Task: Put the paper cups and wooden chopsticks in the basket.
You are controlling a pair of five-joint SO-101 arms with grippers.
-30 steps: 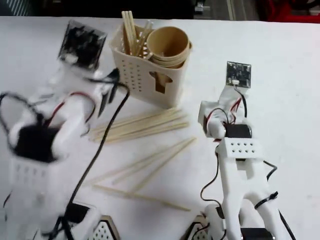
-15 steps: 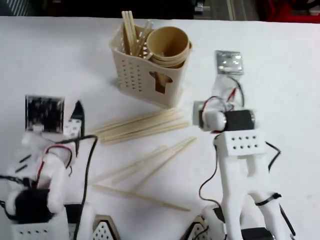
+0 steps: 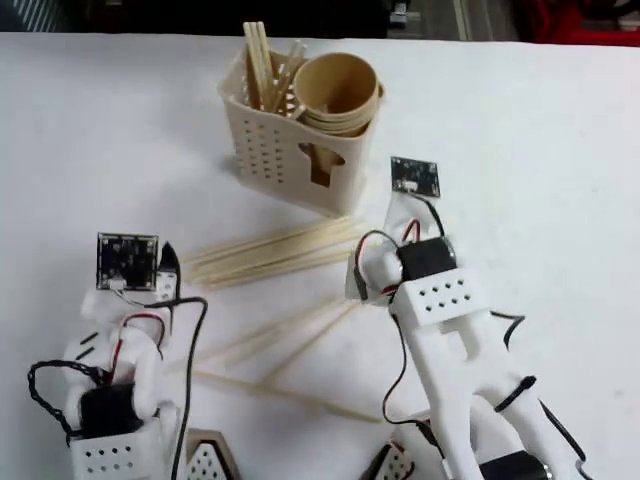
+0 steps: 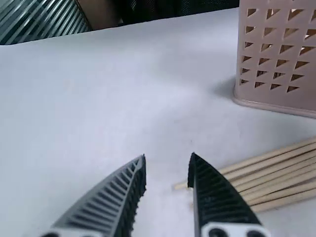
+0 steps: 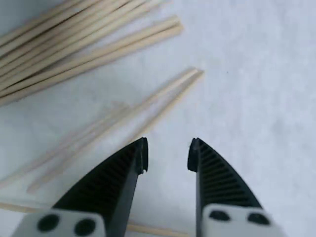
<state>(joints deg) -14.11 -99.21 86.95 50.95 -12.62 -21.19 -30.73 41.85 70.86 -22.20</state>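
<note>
We see 2 arms low over the white table [image 3: 560, 130]: left arm [image 3: 115, 400] folded back by its base, right arm [image 3: 450, 330] stretched fwd, wrist bent down. Left claw [image 4: 167, 165] is open, nothing btwn jaws; right claw [image 5: 167, 148] is open too, empty. 1 beige perforated plastic basket [image 3: 275, 150] stands ahead of both claws. In it: a stack of tan paper cups [image 3: 335, 88], count unclear, plus approx 5 upright wooden chopsticks [image 3: 260, 60]. A bundle of pale wooden chopsticks [image 3: 275, 250], approx 7, lies flat, ends just beside left claw's tip. Approx 4 loose chopsticks [image 3: 290, 335] lie under & just ahead of right claw.
</note>
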